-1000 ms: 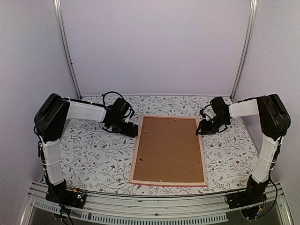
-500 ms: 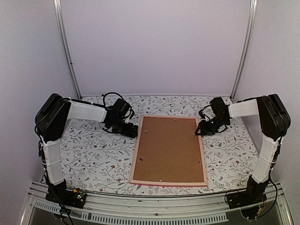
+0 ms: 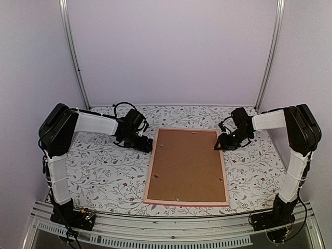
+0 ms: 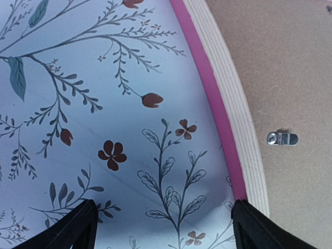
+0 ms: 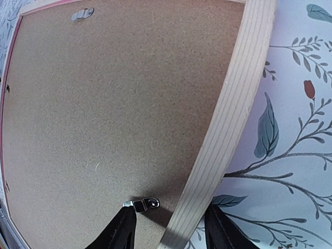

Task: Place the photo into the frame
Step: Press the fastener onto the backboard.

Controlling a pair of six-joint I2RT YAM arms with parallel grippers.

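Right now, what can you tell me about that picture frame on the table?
The picture frame lies flat and face down on the flowered tablecloth, long sides running front to back. Its thin rails look like pale ribbed wood with a pink outer edge. A brown backing board fills it, with small metal clips at its edges. The right gripper straddles the right rail near the far corner, jaws apart; contact is unclear.
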